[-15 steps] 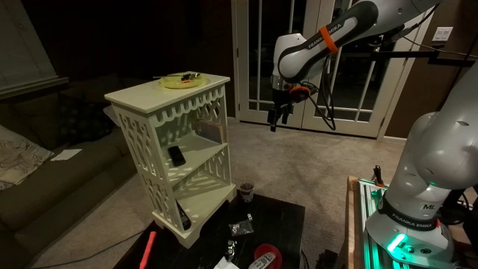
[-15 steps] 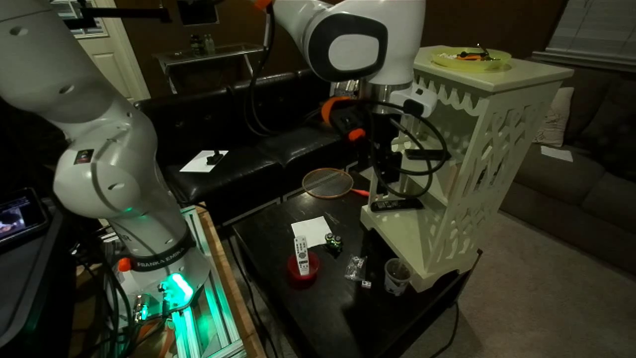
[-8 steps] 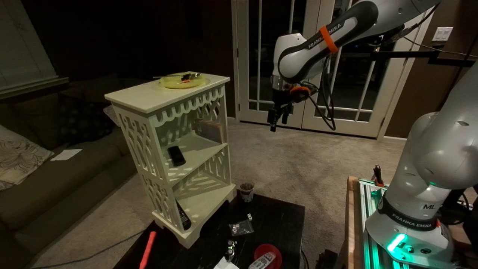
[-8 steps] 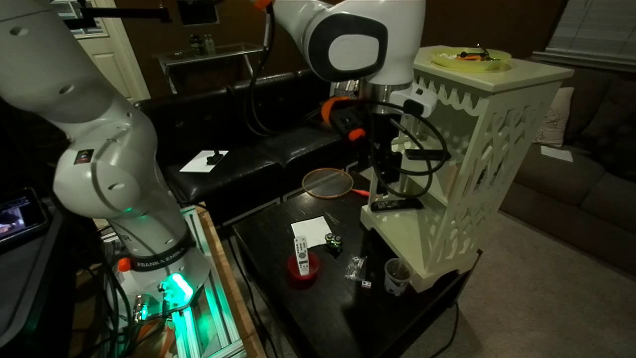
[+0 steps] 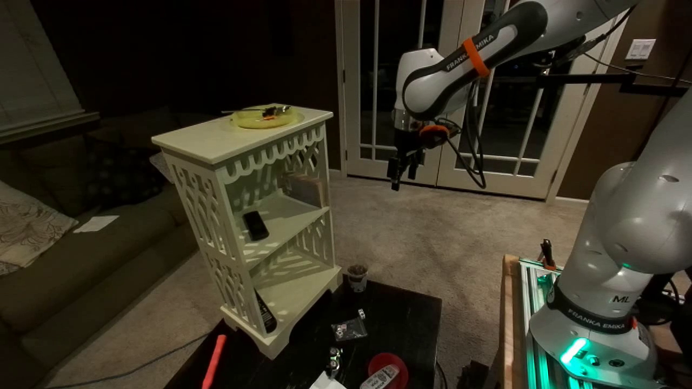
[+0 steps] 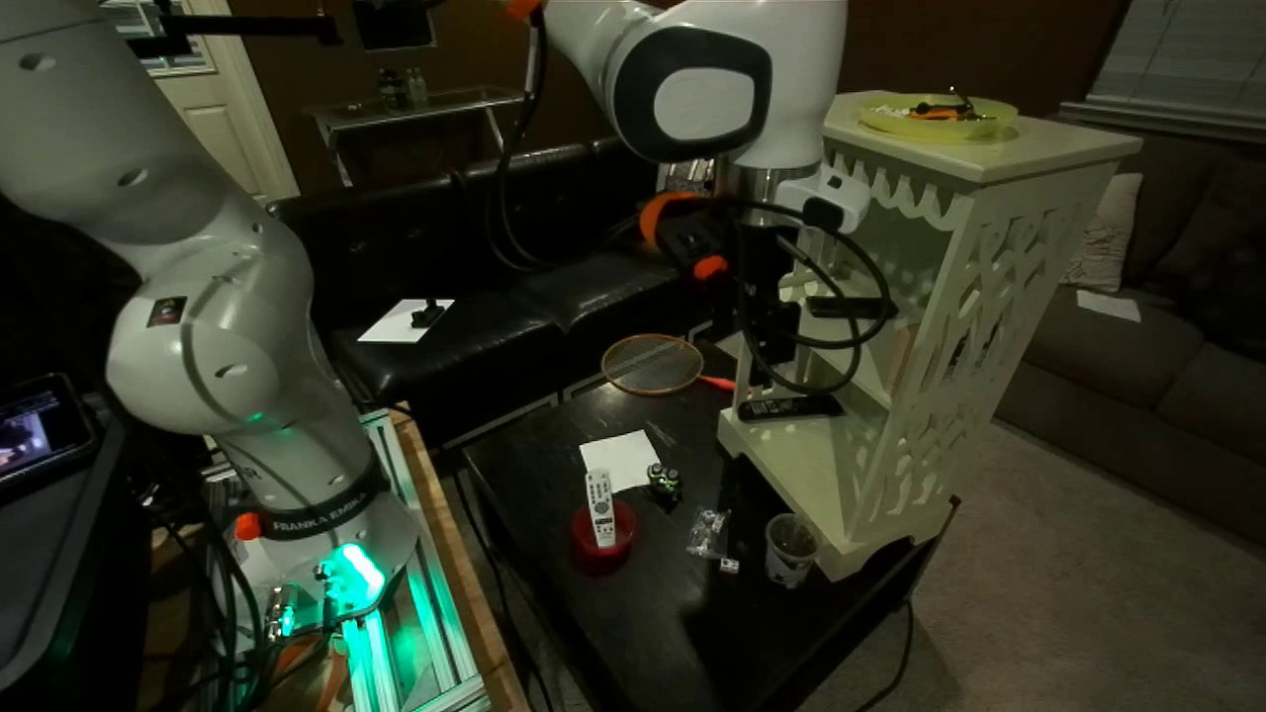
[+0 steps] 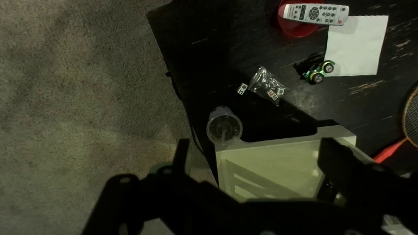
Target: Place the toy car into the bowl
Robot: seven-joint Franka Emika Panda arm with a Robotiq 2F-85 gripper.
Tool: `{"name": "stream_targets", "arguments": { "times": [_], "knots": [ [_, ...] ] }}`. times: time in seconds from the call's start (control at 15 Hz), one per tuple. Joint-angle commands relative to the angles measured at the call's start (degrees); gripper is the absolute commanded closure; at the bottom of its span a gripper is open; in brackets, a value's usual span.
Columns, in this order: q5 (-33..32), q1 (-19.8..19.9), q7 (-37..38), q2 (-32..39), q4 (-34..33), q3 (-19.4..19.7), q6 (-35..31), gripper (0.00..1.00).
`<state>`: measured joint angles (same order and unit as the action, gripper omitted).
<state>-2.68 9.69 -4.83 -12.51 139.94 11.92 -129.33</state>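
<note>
Toy car (image 7: 318, 72), green, sits on the dark bench (image 7: 209, 49), at the edge of a white paper (image 7: 357, 45). Red bowl (image 7: 297, 31) stands near the car, also on the bench; grey remote (image 7: 315, 13) rests on the bowl, one end past its rim. Pincer (image 7: 255, 143) hangs in the air well above the bench, jaws wide apart. From where I stand: clear bag (image 7: 266, 85) near the car; cup (image 6: 788, 569) just beside the pale cabinet (image 5: 216, 139).
</note>
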Motion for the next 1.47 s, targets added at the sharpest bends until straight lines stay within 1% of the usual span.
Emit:
{"name": "stream_targets", "arguments": {
  "times": [0.0, 0.53, 0.6, 0.67, 0.8, 0.93, 1.13, 1.27, 1.33, 1.4],
  "knots": [
    [0.1, 0.3, -0.1, 0.0, -0.1, -0.3, 0.1, 0.0],
    [0.1, 0.3, -0.1, 0.0, -0.1, -0.3, 0.1, 0.0],
    [-0.6, 0.2, 2.4, -0.1, 0.5, -1.1, -2.2, 0.0],
    [1.3, -0.8, 2.6, 0.1, 0.7, -1.7, -1.8, 0.0],
    [3.7, -3.0, 6.6, 0.0, 2.7, -4.5, -3.5, 0.0],
    [8.1, -5.5, 9.8, -0.9, 3.7, -6.9, -3.5, 0.0],
    [15.0, -9.0, 12.6, -1.7, 3.9, -9.9, -5.0, 0.0],
    [15.8, -10.4, 14.1, -1.1, 4.2, -11.8, -5.9, 0.0],
    [15.6, -11.0, 13.3, -1.1, 4.2, -12.2, -4.2, 0.0],
    [14.0, -10.1, 13.1, -0.1, 2.7, -11.7, -4.2, 0.0]
  ]
}}
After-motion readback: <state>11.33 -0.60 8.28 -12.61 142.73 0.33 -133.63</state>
